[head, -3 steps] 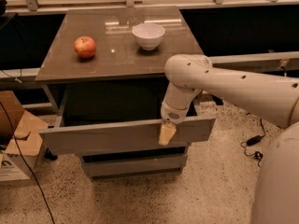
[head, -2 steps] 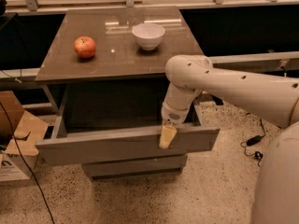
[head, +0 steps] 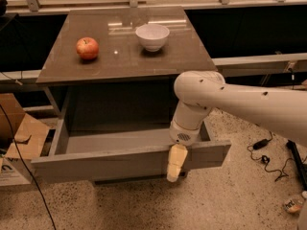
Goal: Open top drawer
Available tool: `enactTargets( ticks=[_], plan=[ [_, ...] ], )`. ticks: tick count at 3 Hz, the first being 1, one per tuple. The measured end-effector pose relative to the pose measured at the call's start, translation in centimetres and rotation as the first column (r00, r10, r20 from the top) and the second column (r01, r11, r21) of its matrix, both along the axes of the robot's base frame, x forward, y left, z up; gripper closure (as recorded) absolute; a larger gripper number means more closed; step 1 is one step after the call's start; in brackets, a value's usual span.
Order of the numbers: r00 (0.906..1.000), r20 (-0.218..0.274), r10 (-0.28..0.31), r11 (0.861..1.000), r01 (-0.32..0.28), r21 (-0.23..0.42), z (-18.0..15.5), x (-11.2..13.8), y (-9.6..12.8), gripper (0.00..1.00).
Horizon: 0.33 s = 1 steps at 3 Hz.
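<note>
Top drawer [head: 105, 164] stands pulled well out from under the table [head: 120, 61], interior exposed. Gripper [head: 176, 163] sits at its front panel, forward of the table's right half; cannot tell whether it is clamped or released.

Risks:
- Off-centre pull may rack and jam the drawer.
- Overtravel may drag it off its runners.

Smooth white tubular arm [head: 249, 104], rounded joint, small dark dots, grey speckled wrist; cream-yellow gripper [head: 174, 166] hanging over the top drawer [head: 120, 163] front.
</note>
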<state>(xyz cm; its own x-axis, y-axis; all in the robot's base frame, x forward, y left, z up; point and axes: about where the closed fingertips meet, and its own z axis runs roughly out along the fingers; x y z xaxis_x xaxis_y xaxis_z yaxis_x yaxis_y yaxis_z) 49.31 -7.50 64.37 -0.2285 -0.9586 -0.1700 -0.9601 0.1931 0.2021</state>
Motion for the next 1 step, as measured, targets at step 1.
enactTargets(
  ticks=[1],
  plan=[
    [0.9997, 0.000, 0.026, 0.999, -0.026, -0.024, 0.30, -0.07, 0.27, 0.00]
  ],
)
